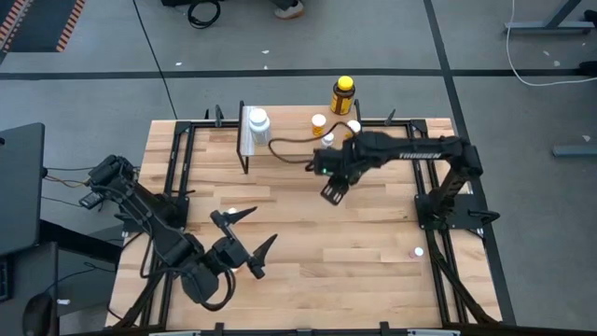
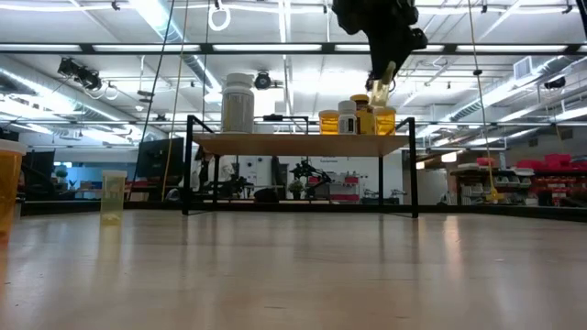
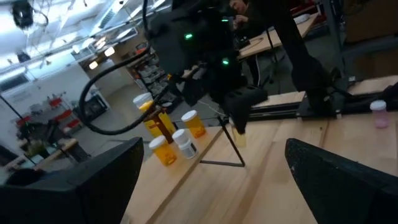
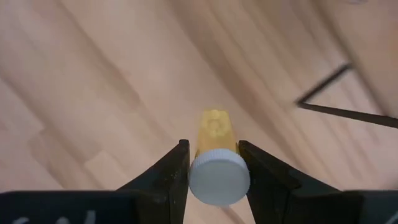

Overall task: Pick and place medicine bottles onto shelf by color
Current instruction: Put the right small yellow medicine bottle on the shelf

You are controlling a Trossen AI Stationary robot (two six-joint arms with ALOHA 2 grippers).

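Note:
My right gripper is shut on a small orange bottle with a white cap, held high above the table in front of the shelf. On the shelf, a large white bottle stands at one end. Several small orange and white bottles and a dark amber yellow-capped bottle stand at the other end. My left gripper is open and empty near the table's front left. It also shows in the left wrist view. My right gripper pinches the orange bottle between its two fingers, at the neck just under the white cap. The fingers slant downward and lie along the bottle. The cap points back toward the wrist and the bottom away. The bottle is lifted clear and tilted.
A small capped bottle stands on the table near the right arm's base. In the low view a pale yellowish bottle and an orange one stand at the left. Black frame rails line the table's sides.

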